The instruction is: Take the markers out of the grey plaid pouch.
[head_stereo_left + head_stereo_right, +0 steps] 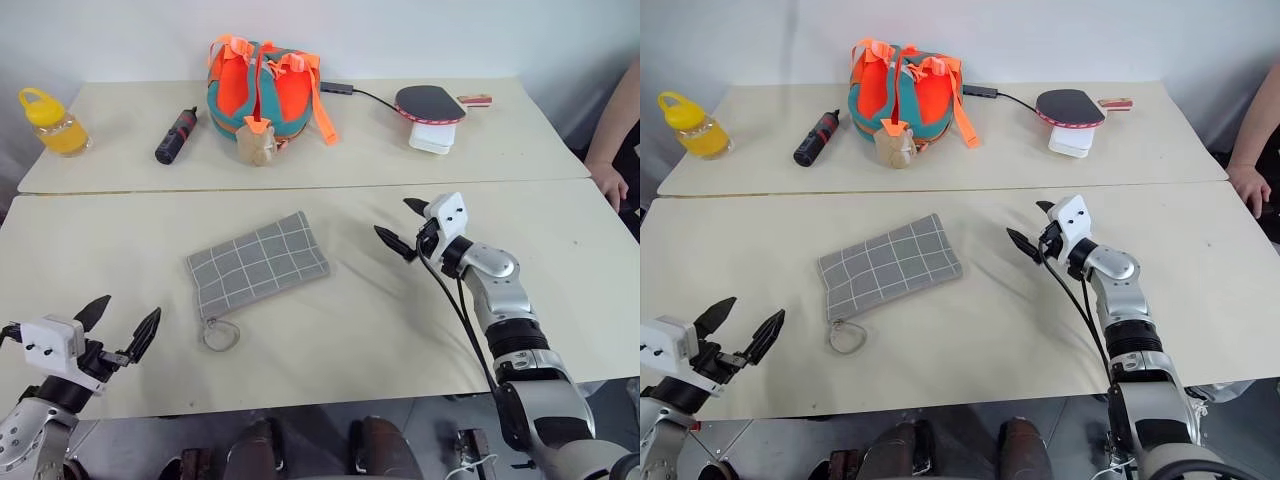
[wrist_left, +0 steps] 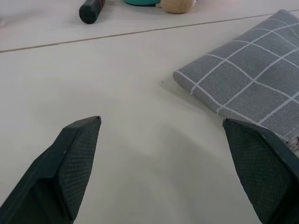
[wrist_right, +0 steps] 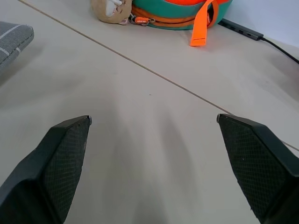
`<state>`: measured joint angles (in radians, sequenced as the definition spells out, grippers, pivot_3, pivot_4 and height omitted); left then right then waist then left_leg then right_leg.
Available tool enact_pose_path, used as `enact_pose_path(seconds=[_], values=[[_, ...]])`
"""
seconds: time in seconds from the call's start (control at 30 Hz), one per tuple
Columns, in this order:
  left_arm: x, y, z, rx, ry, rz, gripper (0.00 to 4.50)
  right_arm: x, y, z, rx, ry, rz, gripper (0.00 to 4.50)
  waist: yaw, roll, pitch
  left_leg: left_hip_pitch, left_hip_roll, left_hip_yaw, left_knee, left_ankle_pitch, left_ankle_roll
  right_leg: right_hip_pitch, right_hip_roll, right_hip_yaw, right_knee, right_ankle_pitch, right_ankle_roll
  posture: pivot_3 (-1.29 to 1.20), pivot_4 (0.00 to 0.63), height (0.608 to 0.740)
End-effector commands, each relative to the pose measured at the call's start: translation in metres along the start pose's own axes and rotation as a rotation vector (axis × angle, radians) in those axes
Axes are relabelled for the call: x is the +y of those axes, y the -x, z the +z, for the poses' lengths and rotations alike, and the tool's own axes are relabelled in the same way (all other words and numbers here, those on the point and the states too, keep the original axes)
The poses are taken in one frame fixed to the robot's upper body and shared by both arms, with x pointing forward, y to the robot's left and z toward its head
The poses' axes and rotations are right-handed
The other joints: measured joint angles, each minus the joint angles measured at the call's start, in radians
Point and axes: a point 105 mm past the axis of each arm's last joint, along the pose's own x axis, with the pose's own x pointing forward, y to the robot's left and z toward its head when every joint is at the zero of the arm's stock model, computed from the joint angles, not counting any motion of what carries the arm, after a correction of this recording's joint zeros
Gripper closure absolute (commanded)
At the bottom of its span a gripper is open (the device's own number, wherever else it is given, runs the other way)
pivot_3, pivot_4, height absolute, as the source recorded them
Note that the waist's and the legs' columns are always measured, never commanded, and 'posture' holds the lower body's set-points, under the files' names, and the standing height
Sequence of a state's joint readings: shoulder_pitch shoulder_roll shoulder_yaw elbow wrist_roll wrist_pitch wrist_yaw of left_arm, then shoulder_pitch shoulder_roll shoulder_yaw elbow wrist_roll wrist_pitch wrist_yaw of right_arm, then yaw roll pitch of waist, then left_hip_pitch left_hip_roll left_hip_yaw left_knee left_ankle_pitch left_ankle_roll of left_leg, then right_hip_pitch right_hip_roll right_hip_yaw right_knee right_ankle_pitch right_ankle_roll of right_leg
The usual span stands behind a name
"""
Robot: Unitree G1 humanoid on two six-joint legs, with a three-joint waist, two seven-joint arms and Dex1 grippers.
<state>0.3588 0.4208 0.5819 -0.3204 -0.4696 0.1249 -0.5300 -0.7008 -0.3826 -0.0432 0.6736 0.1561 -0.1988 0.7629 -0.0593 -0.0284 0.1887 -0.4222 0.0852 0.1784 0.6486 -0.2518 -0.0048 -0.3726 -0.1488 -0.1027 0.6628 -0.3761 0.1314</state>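
Note:
The grey plaid pouch (image 1: 257, 264) lies flat in the middle of the near table, its loop zip pull (image 1: 219, 335) at the near left corner; it looks closed. The markers are hidden. My left gripper (image 1: 122, 328) is open near the table's front left edge, left of the pouch and apart from it; the pouch's corner (image 2: 243, 84) lies ahead of it in the left wrist view. My right gripper (image 1: 402, 228) is open to the right of the pouch, pointing left, with nothing between its fingers. The pouch's edge (image 3: 14, 39) is in the right wrist view.
On the far table stand an orange-and-teal bag (image 1: 260, 88) with a small plush toy (image 1: 256, 145), a black-and-red cylinder (image 1: 175, 136), a yellow jar (image 1: 52, 122), and a table-tennis paddle (image 1: 430, 104) on a white box. A person's hand (image 1: 610, 180) rests at the right edge.

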Motion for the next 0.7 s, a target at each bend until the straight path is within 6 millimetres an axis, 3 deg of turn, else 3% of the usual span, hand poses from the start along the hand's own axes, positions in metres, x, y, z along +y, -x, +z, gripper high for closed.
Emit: enact_pose_path(seconds=[0.03, 0.27, 0.3, 0.47, 0.6, 0.7], values=[[-0.003, -0.002, 0.012, -0.051, -0.038, -0.033, 0.06, -0.002, 0.002, 0.010, -0.042, 0.033, -0.007, 0.00, 0.000, 0.000, 0.000, 0.000, 0.000, 0.000, 0.000, 0.000, 0.000, 0.000, 0.000, 0.000, 0.000, 0.000, 0.000, 0.00, 0.150, 0.740], [-0.007, -0.010, 0.014, -0.056, -0.058, -0.068, 0.06, -0.001, 0.002, 0.017, -0.057, 0.036, 0.003, 0.00, -0.001, 0.000, 0.000, 0.000, 0.000, 0.000, 0.000, 0.000, 0.000, 0.000, 0.000, 0.000, 0.000, 0.000, 0.000, 0.00, 0.150, 0.740], [-0.008, -0.010, 0.014, -0.062, -0.055, -0.075, 0.02, 0.001, 0.001, 0.019, -0.069, 0.021, 0.014, 0.18, -0.001, 0.000, 0.000, 0.000, 0.000, 0.000, 0.000, 0.000, 0.000, 0.000, 0.000, 0.000, 0.000, 0.000, 0.000, 0.00, 0.150, 0.740], [-0.001, -0.011, 0.015, -0.072, -0.096, -0.075, 0.00, 0.024, -0.012, 0.040, -0.142, -0.027, 0.089, 1.67, -0.001, 0.000, 0.000, 0.000, 0.000, 0.000, 0.000, 0.000, 0.000, 0.000, 0.000, 0.000, 0.000, 0.000, 0.000, 0.00, 0.150, 0.740], [0.004, -0.018, 0.012, -0.063, -0.190, -0.073, 0.00, 0.075, -0.039, 0.059, -0.228, -0.088, 0.187, 3.09, -0.004, 0.000, 0.000, 0.000, 0.001, 0.000, 0.000, 0.000, 0.000, -0.001, 0.000, 0.000, 0.000, 0.000, 0.000, 0.00, 0.150, 0.740], [-0.002, -0.024, 0.009, -0.062, -0.253, -0.111, 0.00, 0.104, -0.051, 0.062, -0.236, -0.089, 0.233, 4.12, -0.002, 0.000, 0.000, 0.000, 0.001, 0.000, -0.001, 0.000, 0.000, -0.001, 0.000, 0.000, 0.001, 0.000, 0.000, 0.00, 0.150, 0.740]])
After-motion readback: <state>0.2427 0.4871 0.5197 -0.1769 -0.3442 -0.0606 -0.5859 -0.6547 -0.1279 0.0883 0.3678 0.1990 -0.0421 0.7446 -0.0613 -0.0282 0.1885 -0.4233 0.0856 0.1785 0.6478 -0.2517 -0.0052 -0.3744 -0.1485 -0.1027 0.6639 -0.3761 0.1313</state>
